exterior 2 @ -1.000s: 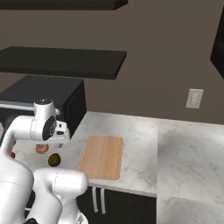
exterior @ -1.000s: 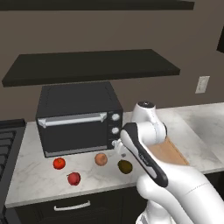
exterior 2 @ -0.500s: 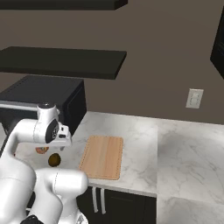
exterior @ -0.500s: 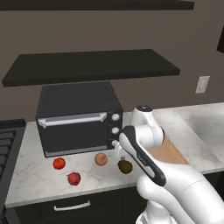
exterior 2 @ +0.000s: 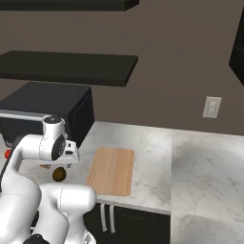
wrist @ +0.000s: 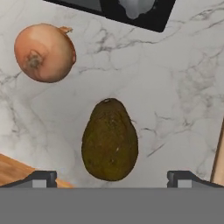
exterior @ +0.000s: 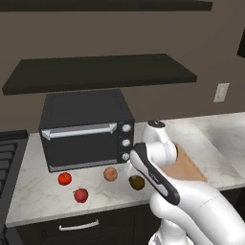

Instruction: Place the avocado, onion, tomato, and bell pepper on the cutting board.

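Observation:
The dark olive avocado (wrist: 110,140) lies on the marble counter straight below my open gripper (wrist: 112,179), one fingertip (wrist: 41,178) on each side of it and nothing held. In the left base view the avocado (exterior: 137,182) sits just left of my arm, and in the right base view the avocado (exterior 2: 59,174) peeks out under the hand. The tan onion (wrist: 44,52) (exterior: 110,174) rests a little further left. Further left again are the orange-red tomato (exterior: 64,178) and the crimson bell pepper (exterior: 81,194). The wooden cutting board (exterior 2: 112,170) (exterior: 190,165) lies bare to the right.
A black toaster oven (exterior: 86,129) stands at the back of the counter behind the produce. A dark shelf (exterior: 100,72) hangs above it. A stove edge (exterior: 7,158) borders the counter on the left. The counter's front edge runs close to the bell pepper.
The hand has come down a little over the avocado. The gripper has stayed open and the produce has not moved.

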Controlling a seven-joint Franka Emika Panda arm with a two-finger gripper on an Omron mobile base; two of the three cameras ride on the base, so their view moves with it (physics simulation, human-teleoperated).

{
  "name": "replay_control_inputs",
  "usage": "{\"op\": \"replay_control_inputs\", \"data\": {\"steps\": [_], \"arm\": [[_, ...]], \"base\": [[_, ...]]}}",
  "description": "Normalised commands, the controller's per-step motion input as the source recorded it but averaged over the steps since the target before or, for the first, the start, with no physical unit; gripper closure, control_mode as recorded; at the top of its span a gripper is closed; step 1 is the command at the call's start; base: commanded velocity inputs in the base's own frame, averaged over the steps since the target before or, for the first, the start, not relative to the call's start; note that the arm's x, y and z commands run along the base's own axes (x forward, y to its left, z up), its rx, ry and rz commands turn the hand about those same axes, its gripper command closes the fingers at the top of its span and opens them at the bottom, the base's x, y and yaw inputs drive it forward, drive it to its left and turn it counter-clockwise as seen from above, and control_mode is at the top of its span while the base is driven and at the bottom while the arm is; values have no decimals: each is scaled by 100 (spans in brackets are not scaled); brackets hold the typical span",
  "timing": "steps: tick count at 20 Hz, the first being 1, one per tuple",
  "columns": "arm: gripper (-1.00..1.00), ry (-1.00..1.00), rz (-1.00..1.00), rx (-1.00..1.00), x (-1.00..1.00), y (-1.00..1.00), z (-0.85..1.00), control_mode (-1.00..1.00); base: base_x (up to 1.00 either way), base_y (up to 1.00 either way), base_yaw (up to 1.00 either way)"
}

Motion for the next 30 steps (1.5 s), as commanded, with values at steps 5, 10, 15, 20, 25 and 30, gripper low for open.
{"op": "replay_control_inputs", "data": {"steps": [5, 10, 15, 20, 25, 30], "arm": [[-100, 1, 0, 0, 6, 0, -21, -100], [-100, 1, 0, 0, 5, 1, -22, -100], [-100, 2, 0, 0, 4, 8, -24, -100], [-100, 4, 0, 0, 0, 0, -27, -100], [-100, 3, 0, 0, 0, 0, -28, -100], [100, 2, -2, 0, -1, 0, -29, -100]], "base": [[0, 0, 0], [0, 0, 0], [0, 0, 0], [0, 0, 0], [0, 0, 0], [0, 0, 0]]}}
